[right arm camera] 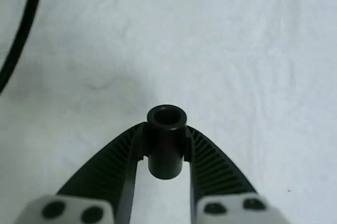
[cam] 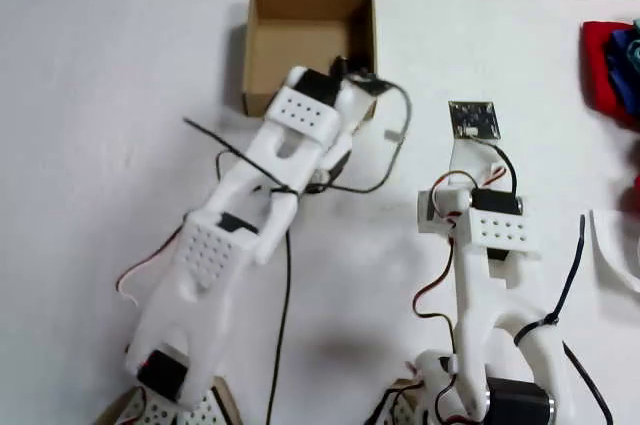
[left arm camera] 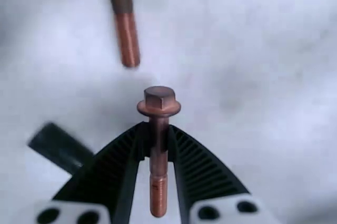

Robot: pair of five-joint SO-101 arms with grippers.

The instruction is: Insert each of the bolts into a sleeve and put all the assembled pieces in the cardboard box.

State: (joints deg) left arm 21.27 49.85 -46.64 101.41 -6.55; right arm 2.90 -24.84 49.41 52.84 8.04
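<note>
**Bolt in the left gripper, sleeve in the right**

Left gripper [left arm camera: 158,129]: jaws closed on the shank of a copper bolt [left arm camera: 159,105]. The flanged hex head sits just clear of the fingertips and the threaded end runs back between the fingers.

On the white table [cam: 90,95] just past the bolt head lies a dark-and-copper piece [left arm camera: 124,23], dark at one end and copper at the other. It is apart from the held bolt. Cannot tell whether it is a bolt seated in a sleeve.

A blurred dark bar [left arm camera: 58,147] lies beside one finger; cannot tell what it is.

Right gripper [right arm camera: 166,128]: jaws closed on a black sleeve [right arm camera: 166,153], pinched at its sides with the open bore facing the wrist camera. A black cable [right arm camera: 21,29] lies on the table nearby.

High view: the cardboard box [cam: 300,40] sits near the table's far edge, left of centre. The left arm [cam: 290,135] slants up from the near edge, its wrist over the box's near right corner. The right arm [cam: 490,235] stands on the right half of the table, well apart from the box. A red and blue cloth [cam: 610,55] lies at the right edge.
</note>
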